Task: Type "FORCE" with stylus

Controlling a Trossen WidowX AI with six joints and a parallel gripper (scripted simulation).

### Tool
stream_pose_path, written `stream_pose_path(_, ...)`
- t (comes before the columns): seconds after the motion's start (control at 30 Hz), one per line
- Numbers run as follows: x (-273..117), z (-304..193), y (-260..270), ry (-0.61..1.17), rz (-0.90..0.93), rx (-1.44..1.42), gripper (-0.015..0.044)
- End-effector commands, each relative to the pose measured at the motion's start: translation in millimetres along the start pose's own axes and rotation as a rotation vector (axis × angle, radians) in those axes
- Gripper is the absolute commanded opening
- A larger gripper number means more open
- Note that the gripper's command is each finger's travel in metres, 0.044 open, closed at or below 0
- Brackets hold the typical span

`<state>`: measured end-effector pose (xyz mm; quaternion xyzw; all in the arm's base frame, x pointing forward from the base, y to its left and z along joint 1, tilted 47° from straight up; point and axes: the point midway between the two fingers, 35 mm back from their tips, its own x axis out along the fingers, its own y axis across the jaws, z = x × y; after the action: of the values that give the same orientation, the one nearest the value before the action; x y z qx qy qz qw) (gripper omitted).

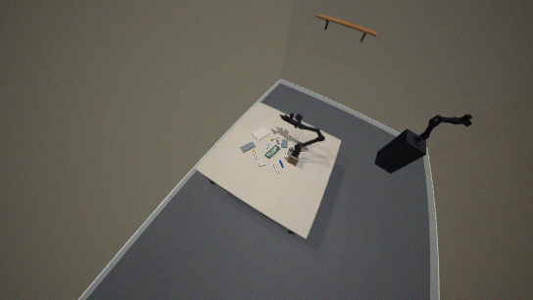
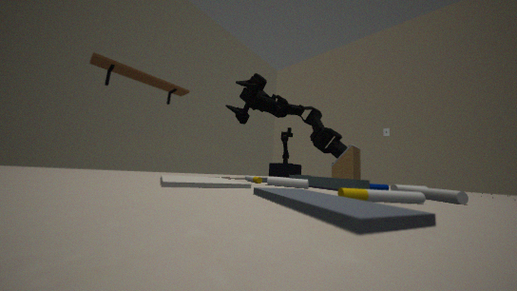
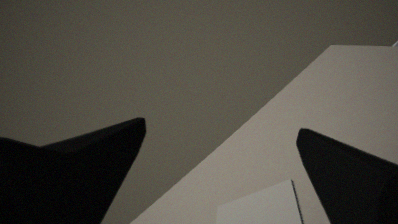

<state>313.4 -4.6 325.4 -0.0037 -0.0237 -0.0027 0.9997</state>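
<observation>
The keyboard [image 1: 272, 151] [image 2: 333, 183] lies flat on the desk [image 1: 274, 196] [image 2: 119, 228], a dark green slab with pale keys in the top view. Several thin pens lie around it: a blue one [image 1: 281, 164] [image 2: 378, 186], a white one with a yellow end [image 2: 396, 196] and other white ones. I cannot tell which is the stylus. My gripper [image 1: 282, 117] [image 2: 232, 95] [image 3: 220, 130] is wide open and empty, high above the desk, away from the keyboard and pens. The wrist view shows neither keyboard nor pens.
A white pad [image 1: 261, 132] [image 2: 204, 182] [image 3: 260, 205] and a grey slab [image 1: 248, 147] [image 2: 342, 209] lie near the keyboard. A brown block [image 1: 293, 160] [image 2: 349, 164] stands by the arm's base. A second arm stands on a black pedestal [image 1: 399, 151] [image 2: 285, 169] off the desk. A shelf [image 1: 347, 25] [image 2: 138, 74] hangs on the wall.
</observation>
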Motion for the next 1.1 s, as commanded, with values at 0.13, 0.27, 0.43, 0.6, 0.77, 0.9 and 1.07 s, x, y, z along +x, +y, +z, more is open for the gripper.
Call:
stream_pose_path(0.13, 27, -51, 17, 0.212, -0.004, 0.095, 0.0309)
stream_pose_path(0.27, 44, -115, 38, 0.461, -0.043, 0.152, 0.0204)
stream_pose_path(0.43, 44, -199, 60, 0.769, -0.139, 0.143, 0.0073)
stream_pose_path(0.6, 23, -275, 77, 1.031, -0.267, 0.049, 0.0000)
stream_pose_path(0.77, -11, -336, 85, 1.228, -0.413, -0.127, 0.0000)
stream_pose_path(0.9, -42, -372, 84, 1.327, -0.529, -0.318, 0.0000)
stream_pose_path(1.07, -74, -401, 78, 1.370, -0.639, -0.563, 0.0000)
